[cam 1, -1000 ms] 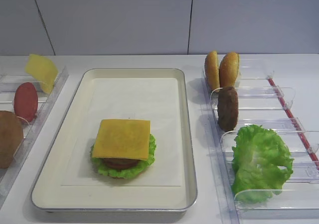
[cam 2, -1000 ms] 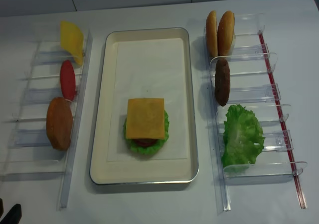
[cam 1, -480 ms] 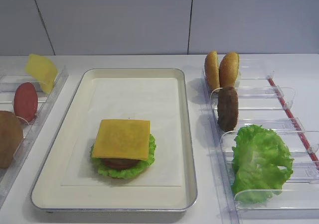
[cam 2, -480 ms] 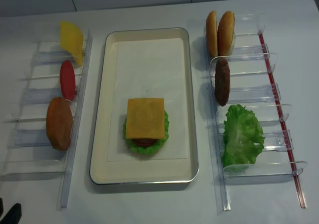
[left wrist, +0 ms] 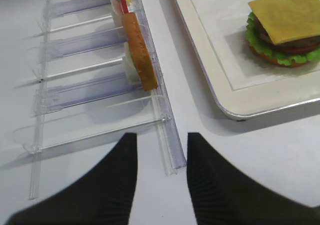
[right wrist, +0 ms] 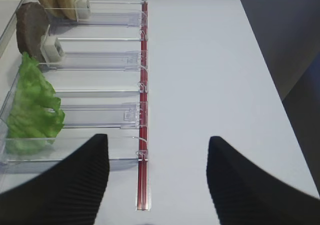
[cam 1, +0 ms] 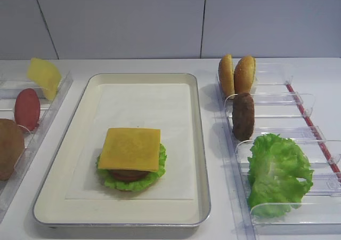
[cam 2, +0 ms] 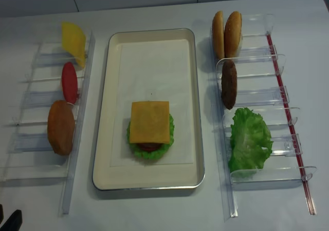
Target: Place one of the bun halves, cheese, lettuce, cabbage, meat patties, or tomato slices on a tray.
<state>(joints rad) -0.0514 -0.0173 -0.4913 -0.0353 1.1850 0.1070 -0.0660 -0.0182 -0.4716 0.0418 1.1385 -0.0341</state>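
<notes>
The metal tray (cam 1: 200, 144) (cam 2: 198, 113) holds a stack topped by the orange cheese (cam 1: 129, 149) (cam 2: 149, 121) (left wrist: 287, 16), with a red-brown layer and lettuce (cam 1: 114, 180) beneath it. On the right rack stand two bun halves (cam 1: 237, 74) (cam 2: 227, 33), a meat patty (cam 1: 243, 116) (right wrist: 31, 27) and a lettuce leaf (cam 1: 278, 173) (right wrist: 32, 110). A tomato slice (cam 1: 27, 108) (cam 2: 69, 82) stands in the left rack. My left gripper (left wrist: 161, 135) is open and empty, well above that rack's near end. My right gripper (right wrist: 157, 137) is open and empty, near the right rack's front corner.
The left rack (cam 2: 77, 154) also carries a pale yellow slice (cam 1: 45, 76) and an orange-brown disc (cam 2: 61, 127) (left wrist: 140, 55). A red strip (right wrist: 143, 110) runs along the right rack's outer side. The table's right edge (right wrist: 270, 80) lies close to my right gripper.
</notes>
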